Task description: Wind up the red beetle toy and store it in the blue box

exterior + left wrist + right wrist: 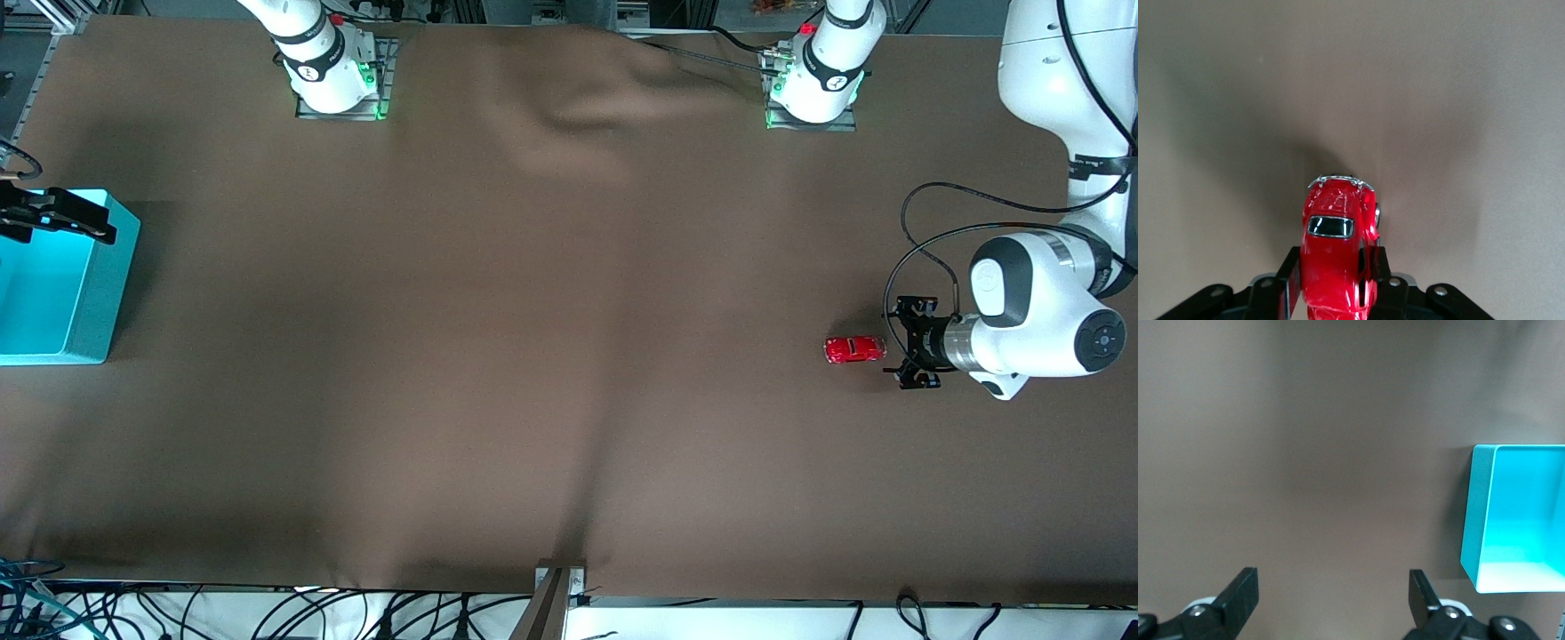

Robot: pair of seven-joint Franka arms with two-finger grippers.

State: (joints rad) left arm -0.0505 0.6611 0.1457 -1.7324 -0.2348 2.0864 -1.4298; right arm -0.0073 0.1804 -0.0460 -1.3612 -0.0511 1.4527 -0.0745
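1. The red beetle toy (854, 349) lies on the brown worktop (533, 356) near the left arm's end, on its wheels, with its long axis running along the worktop's length, in line with the left arm's reach.
2. The left gripper (889, 347) is low at the toy's end nearest that arm. In the left wrist view its fingers (1290, 287) flank the car's flanks (1337, 253), closed on or very nearly on the body.
3. The blue box (62, 284) stands at the right arm's end, well apart from the toy, open side up and showing nothing inside.
4. The right gripper (53, 218) hovers over the box's rim with its fingers (1238, 590) spread wide, holding nothing; that arm waits.
5. Judgement: the left arm is far nearer the toy, so winding falls to it; the box lies a full worktop away.
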